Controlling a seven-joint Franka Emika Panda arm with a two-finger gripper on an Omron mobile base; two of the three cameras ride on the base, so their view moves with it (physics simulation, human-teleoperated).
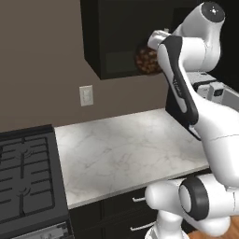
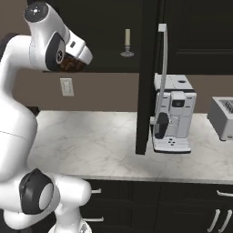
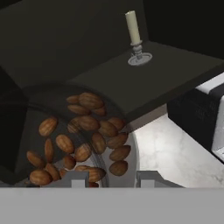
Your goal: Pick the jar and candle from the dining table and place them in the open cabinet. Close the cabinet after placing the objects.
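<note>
At the front edge of the cabinet [image 3: 175, 70] shelf, the gripper [image 3: 107, 179] is open at the jar [image 3: 74, 140], which is full of brown nuts and sits at the lip of the dark opening. Deeper inside the cabinet, the candle [image 3: 133, 30] stands upright on its silver holder. Below the cabinet lies the marble table [image 1: 126, 144], with a coffee machine [image 2: 173, 113] beside the open cabinet door [image 2: 148, 77]

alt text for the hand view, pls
The gripper is open at the jar of brown nuts at the front edge of the cabinet floor. The candle stands upright farther inside.
</note>
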